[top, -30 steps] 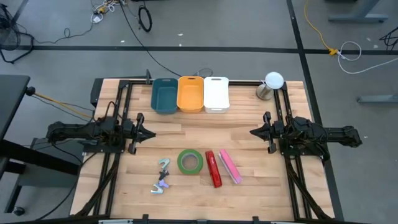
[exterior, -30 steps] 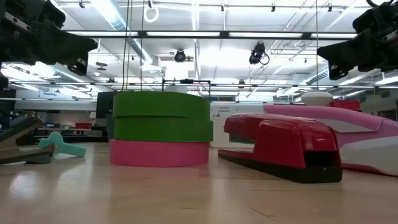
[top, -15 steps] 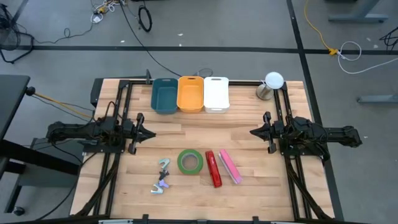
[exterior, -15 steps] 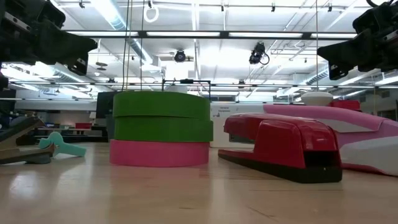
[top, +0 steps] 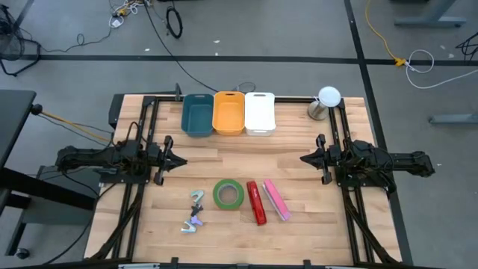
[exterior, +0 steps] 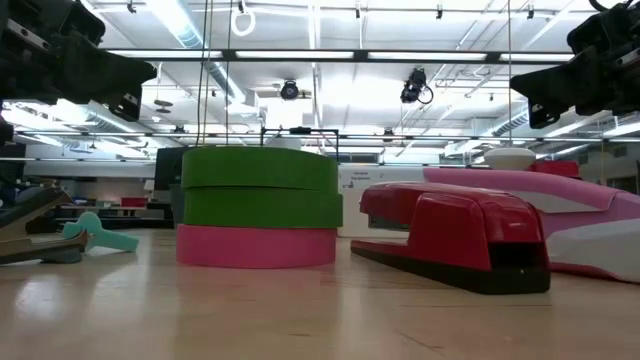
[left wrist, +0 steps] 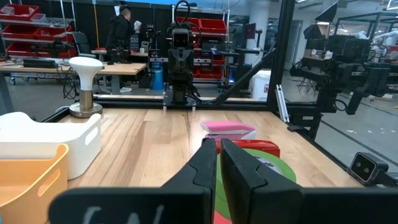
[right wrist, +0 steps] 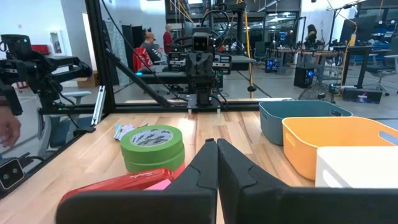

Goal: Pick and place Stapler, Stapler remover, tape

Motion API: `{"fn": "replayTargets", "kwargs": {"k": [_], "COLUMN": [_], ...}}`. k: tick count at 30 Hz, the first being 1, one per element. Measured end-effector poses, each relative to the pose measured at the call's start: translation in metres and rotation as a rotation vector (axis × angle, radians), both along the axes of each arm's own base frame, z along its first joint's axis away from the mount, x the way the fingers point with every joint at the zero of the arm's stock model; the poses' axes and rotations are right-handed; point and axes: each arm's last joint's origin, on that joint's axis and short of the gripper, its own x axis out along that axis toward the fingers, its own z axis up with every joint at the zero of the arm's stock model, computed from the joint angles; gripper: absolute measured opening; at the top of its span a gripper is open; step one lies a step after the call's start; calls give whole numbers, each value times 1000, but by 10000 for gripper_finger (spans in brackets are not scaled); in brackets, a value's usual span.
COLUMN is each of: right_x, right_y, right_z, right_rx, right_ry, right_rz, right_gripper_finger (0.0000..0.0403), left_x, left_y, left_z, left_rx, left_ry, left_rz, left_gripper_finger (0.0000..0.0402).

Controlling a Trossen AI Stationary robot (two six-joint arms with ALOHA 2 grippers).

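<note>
Meanwhile, I park both arms: left gripper (top: 181, 160) at nine o'clock, right gripper (top: 303, 159) at three, both clenched empty; tape (top: 228, 194), stapler (top: 256, 202) wait at six.

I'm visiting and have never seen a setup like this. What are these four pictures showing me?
Two robot arms sit at a wooden table. One picture looks down from above, one looks level across the tabletop, and two come from cameras on the arms' wrists. The left gripper and right gripper wait at the sides, jaws shut, holding nothing. Near the front lie the green tape, a red stapler, a pink stapler and staple removers. At the back stand blue, orange and white bins.
</note>
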Motion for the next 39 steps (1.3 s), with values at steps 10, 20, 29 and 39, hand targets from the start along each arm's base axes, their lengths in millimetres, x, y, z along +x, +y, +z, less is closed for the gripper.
{"fn": "replayTargets", "kwargs": {"k": [10, 20, 29, 39], "right_x": [0, 0, 0, 0], "right_y": [0, 0, 0, 0], "right_z": [0, 0, 0, 1], "right_rx": [0, 0, 0, 0], "right_ry": [0, 0, 0, -15], "right_rz": [0, 0, 0, 0], "right_gripper_finger": [2, 2, 2, 2], "left_x": [0, 0, 0, 0], "left_y": [0, 0, 0, 0], "left_z": [0, 0, 0, 0], "left_rx": [0, 0, 0, 0], "left_ry": [0, 0, 0, 0], "left_rz": [0, 0, 0, 0], "left_gripper_finger": [25, 25, 25, 25]}}
